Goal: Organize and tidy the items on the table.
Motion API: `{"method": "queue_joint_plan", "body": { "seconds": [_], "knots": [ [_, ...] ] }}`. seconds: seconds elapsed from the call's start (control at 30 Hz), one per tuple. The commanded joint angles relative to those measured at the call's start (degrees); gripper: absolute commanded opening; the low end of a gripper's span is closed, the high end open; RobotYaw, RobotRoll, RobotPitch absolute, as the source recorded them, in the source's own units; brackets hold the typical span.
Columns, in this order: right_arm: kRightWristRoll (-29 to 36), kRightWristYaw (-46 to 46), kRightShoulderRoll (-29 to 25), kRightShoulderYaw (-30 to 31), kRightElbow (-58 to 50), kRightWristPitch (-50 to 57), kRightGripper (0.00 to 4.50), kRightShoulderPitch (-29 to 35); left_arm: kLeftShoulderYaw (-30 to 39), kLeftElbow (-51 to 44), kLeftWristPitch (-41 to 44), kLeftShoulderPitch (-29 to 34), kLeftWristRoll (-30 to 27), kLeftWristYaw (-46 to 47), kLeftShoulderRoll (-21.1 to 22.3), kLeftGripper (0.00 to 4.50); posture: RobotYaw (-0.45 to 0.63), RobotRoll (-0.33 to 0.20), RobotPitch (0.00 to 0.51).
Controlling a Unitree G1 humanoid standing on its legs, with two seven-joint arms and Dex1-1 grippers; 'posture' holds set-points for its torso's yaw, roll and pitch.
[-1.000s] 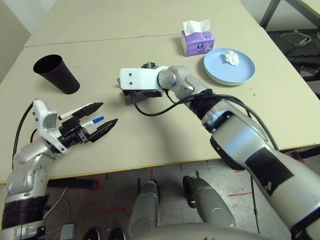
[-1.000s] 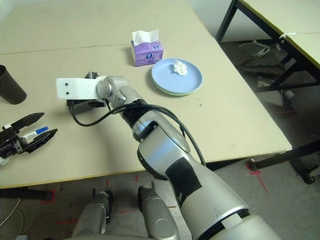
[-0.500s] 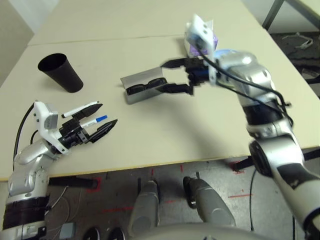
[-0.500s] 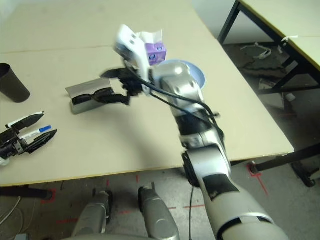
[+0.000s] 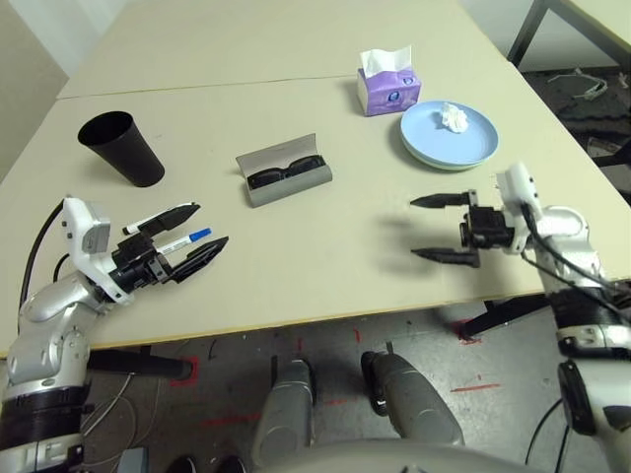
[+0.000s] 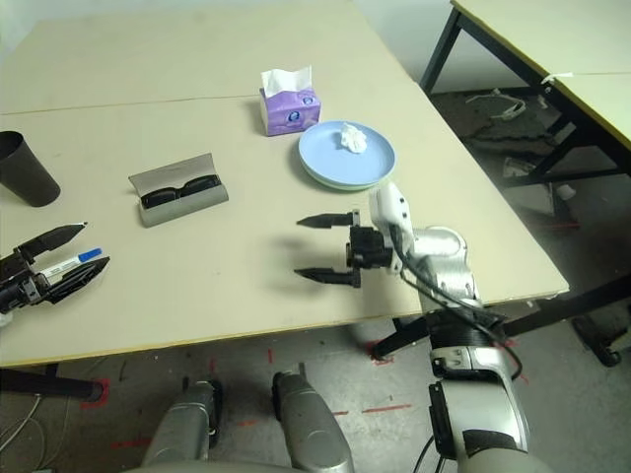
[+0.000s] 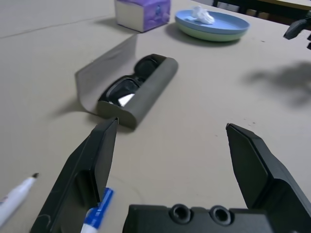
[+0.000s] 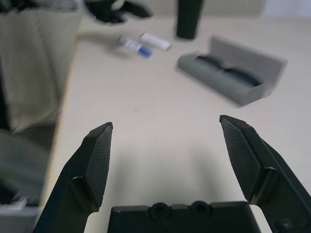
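Left pincer (image 5: 187,237): fingers spread apart, holding nothing, pointing level across the worktop (image 5: 296,286) near its front left edge.
Cup (image 5: 122,148): black, upright, on the worktop beyond the left pincer, well apart from it.
Black-capped pen (image 5: 150,220): lies on the worktop right beside the left pincer's far finger; whether it touches I cannot tell.
Blue-capped pen (image 5: 184,240): lies between the left pincer's two fingers, under them, its blue cap toward the fingertips.
Glasses case (image 5: 285,171): grey, lid open, on the worktop ahead of the left pincer and between the two pincers, farther back than both.
Sunglasses (image 5: 286,175): black, lying inside the open case.
Tissue box (image 5: 388,82): purple, beyond the right pincer, toward the back, just beside the plates.
Plates (image 5: 449,139): blue stacked on green, beyond the right pincer, near it.
Crumpled tissue (image 5: 455,116): white, resting on the blue plate.
Right pincer (image 5: 431,228): fingers wide apart, empty, above the worktop near its front right edge, tips aimed toward the left pincer.
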Motion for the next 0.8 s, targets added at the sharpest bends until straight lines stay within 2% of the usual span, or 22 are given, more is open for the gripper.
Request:
{"method": "queue_joint_plan", "body": {
  "seconds": [0.03,0.13,0.23,0.4,0.5,0.6,0.8],
  "knots": [
    [-0.75,-8.69,1.01,-3.34,6.36,-3.42,4.46,-2.44,1.14,-0.08,0.62,1.06,2.54,4.72,-0.04,4.50,-0.09,0.000,0.226],
    [-5.06,-18.05,0.43,-3.05,9.00,-4.18,4.46,-2.86,1.32,0.67,0.74,0.24,5.27,10.51,-0.14,4.50,-0.09,0.000,0.225],
    [-6.29,-24.40,0.26,-3.12,6.91,-1.45,4.46,-1.10,1.07,1.17,0.11,-0.90,7.48,14.82,-0.52,4.50,-0.09,0.000,0.224],
    [-5.14,-26.61,-0.38,-2.91,0.40,0.58,4.46,3.70,-0.08,6.25,-0.23,-7.05,11.91,22.54,-1.20,4.50,-0.11,0.000,0.224],
    [-6.54,-25.00,-1.81,-1.26,-1.35,-1.01,4.50,6.08,-0.93,11.14,-0.65,-12.59,13.85,25.85,-2.02,3.89,-0.12,0.000,0.222],
    [-6.35,-24.28,-2.43,-0.44,-3.59,-0.76,4.50,8.13,-2.52,14.69,-1.23,-16.80,15.67,28.22,-3.40,2.88,-0.14,0.000,0.220],
    [-6.14,-24.43,-2.70,0.59,-6.67,-0.11,4.50,10.18,-6.10,18.55,-3.51,-20.57,18.32,28.95,-5.62,0.81,-0.15,0.000,0.218]
  ]
}}
